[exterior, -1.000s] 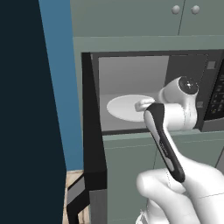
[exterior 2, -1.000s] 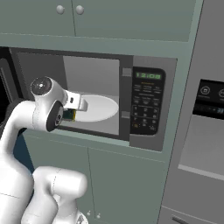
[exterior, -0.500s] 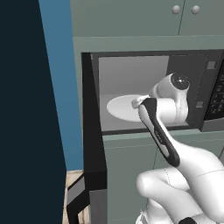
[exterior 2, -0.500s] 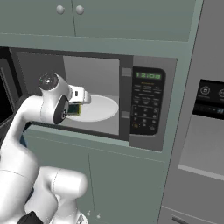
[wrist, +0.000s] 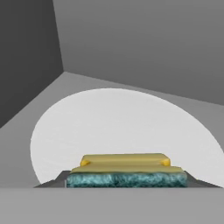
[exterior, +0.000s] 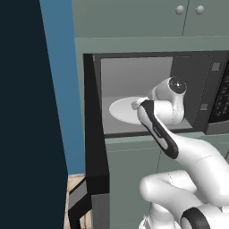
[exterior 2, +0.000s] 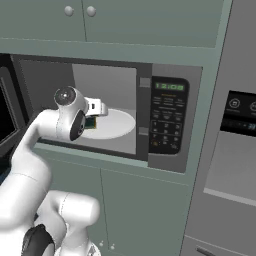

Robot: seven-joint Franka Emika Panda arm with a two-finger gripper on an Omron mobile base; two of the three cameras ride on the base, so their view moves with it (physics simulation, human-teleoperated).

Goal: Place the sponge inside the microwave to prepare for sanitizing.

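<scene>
While the microwave (exterior 2: pixel 125 110) stands with its door (exterior: pixel 91 134) swung wide to the left, the arm reaches into the pale grey cavity, and the pincer (exterior 2: pixel 92 121) sits at the near left edge of the round white plate (exterior 2: pixel 117 123). The sponge (wrist: pixel 126 173) is clamped between the fingers, which close against its two ends; in the hand view its yellow body lies above a green scouring layer, just over the plate's near rim, and whether it touches the plate cannot be told. In the right base view a small dark and yellow corner of the sponge peeks out beside the wrist. The plate ahead of the pincer is bare, and the cavity's back wall and left wall rise beyond it. To the right of the opening is the keypad (exterior 2: pixel 167 122) with its green display. Grey-green cabinet doors (exterior 2: pixel 115 22) with round knobs hang above, a second dark-panelled appliance (exterior 2: pixel 240 112) stands farther right, and a blue wall (exterior: pixel 62 89) shows left of the open door.
</scene>
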